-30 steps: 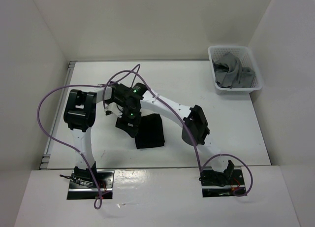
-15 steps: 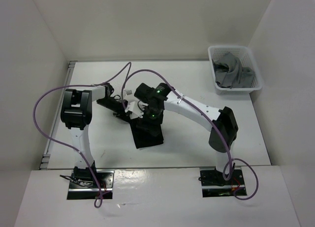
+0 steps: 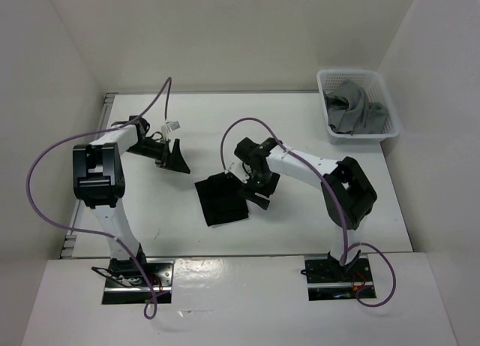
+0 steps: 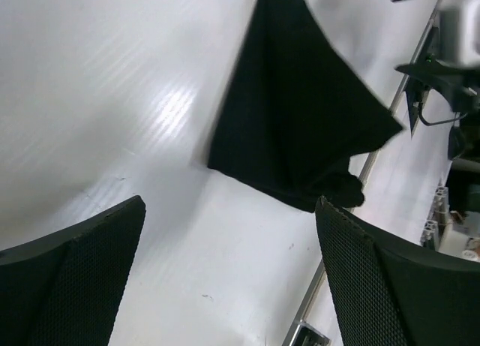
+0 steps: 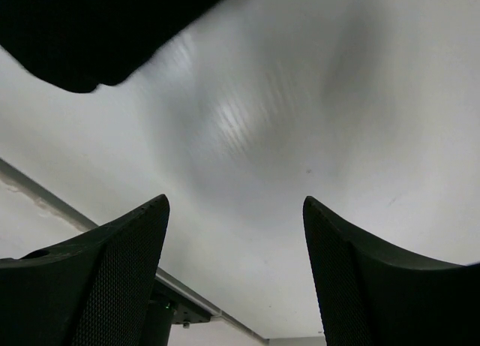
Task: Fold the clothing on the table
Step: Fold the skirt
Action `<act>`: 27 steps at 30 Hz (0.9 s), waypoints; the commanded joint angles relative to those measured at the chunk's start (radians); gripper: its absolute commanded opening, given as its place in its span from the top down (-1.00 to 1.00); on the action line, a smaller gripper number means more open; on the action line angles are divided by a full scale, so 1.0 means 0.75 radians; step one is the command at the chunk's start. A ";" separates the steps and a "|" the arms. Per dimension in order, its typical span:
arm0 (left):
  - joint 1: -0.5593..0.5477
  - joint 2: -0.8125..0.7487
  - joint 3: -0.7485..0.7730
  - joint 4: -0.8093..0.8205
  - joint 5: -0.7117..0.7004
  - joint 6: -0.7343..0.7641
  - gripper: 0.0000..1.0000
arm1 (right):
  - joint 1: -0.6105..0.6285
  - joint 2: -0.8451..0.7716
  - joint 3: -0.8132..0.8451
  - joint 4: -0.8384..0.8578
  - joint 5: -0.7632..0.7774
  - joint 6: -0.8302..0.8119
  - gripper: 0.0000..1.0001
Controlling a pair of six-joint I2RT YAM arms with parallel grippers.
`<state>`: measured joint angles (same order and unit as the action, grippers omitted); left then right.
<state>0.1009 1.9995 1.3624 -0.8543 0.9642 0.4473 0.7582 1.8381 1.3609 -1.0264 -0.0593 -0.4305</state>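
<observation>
The plain black soft fabric garment [image 3: 220,200] lies folded flat on the large white matte desk [image 3: 315,211], just below centre of the overhead frame. The left jaws gape wide and empty to its upper left, apart from it — the right jaws, parted and empty too, hover by its right edge.

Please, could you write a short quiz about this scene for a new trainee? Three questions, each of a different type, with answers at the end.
1. True or false: the left gripper holds the black clothing.
2. Where is the grey garment? A) in the white basket B) on the table C) under the clothing
3. Fill in: the gripper nearer the clothing is the ____ one.
Key: 1 false, it is open and empty; 2 A; 3 right, the right gripper is open beside it.
</observation>
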 commanded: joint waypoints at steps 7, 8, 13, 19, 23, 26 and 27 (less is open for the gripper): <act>-0.138 -0.322 0.237 -0.282 0.132 0.191 -1.00 | -0.140 -0.093 -0.164 0.180 0.120 0.097 -0.56; -0.181 -0.336 0.308 -0.388 0.170 0.225 -1.00 | -0.160 -0.105 -0.188 0.180 0.134 0.112 -0.56; -0.359 -0.302 0.415 -0.585 0.185 0.397 -1.00 | -0.266 -0.117 -0.252 0.235 0.243 0.157 -0.56; -0.631 -0.244 0.364 -0.585 0.120 0.410 -1.00 | -0.387 -0.162 -0.291 0.266 0.290 0.200 -0.56; -0.772 -0.220 0.364 -0.585 0.087 0.422 -1.00 | -0.434 -0.187 -0.319 0.278 0.335 0.212 -0.56; -0.787 -0.169 0.347 -0.585 0.075 0.438 -1.00 | -0.475 -0.199 -0.334 0.293 0.347 0.238 -0.56; -0.787 -0.152 0.331 -0.585 0.075 0.439 -1.00 | -0.475 -0.199 -0.348 0.293 0.347 0.253 -0.56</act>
<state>-0.4946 1.8523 1.6291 -1.2720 1.0103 0.7189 0.4187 1.7287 1.1179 -0.8509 0.1726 -0.2775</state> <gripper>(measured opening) 1.000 0.778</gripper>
